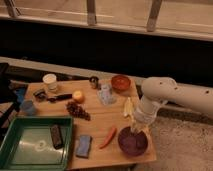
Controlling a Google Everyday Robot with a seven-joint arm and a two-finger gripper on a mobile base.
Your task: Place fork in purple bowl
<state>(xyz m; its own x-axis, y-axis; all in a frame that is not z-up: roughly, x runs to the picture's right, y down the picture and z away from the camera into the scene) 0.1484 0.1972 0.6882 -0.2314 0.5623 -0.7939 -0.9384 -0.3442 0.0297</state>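
A wooden table (100,117) fills the lower left of the frame. A speckled floor (185,147) lies lower right. A dark wall (100,47) crosses the middle, with pale railing posts (91,12) along the top. The gripper (134,129) hangs at lower right.

The gripper (134,131) hangs right over the purple bowl (133,142) at the wooden table's (107,112) front right corner — a red chili pepper (108,137) lies just left, the orange-red bowl (120,82) sits farther back.

The gripper (134,131) seemingly crowds the purple bowl (133,142); a red pepper (108,137) flanks it.
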